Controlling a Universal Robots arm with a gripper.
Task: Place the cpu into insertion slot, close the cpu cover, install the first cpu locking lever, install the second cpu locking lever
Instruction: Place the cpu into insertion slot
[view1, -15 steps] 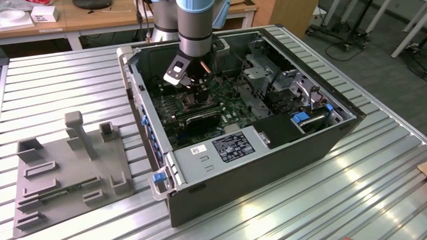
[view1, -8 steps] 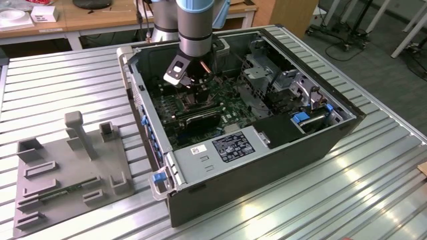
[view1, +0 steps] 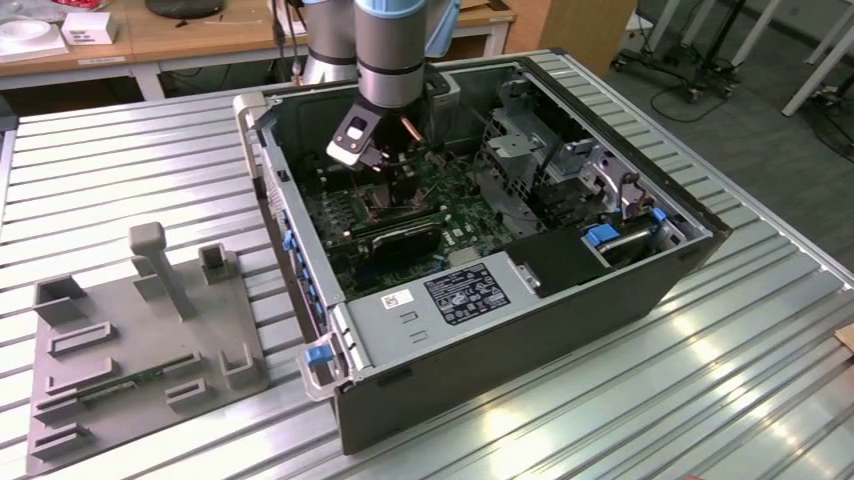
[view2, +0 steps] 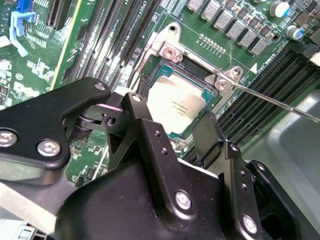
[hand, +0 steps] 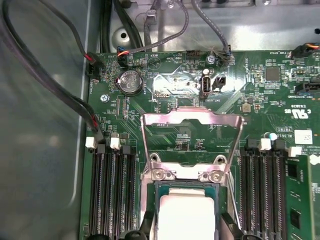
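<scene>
Black metal gripper linkage is seen closest in the second wrist view, its two black fingers spread apart, nothing pinched. Open black and silver desktop computer case is laid on its side on the ribbed metal table, with the arm reached down into it near the exterior view's left wall. Green motherboard is spread across the case floor. Thin square silvery metal cpu cover with its square window is swung up and open, hinged at one edge of the socket and not yet lowered. Small square insertion slot, dark inside with a silvery rim, is found directly beneath the gripper. Small flat square cpu, with a pale grey-silver face, is judged already seated flat in that slot, square to its rim. Key relation: the cpu lies between the two spread fingers, one finger just beside each of two opposite edges; contact with those edges cannot be told. The raised cover is placed just beyond the cpu, on the slot edge that no finger flanks, so it is clear of both fingers. Thin silver wire locking lever is seen sticking out from a slot corner, unlatched and angled away over the memory slots.
</scene>
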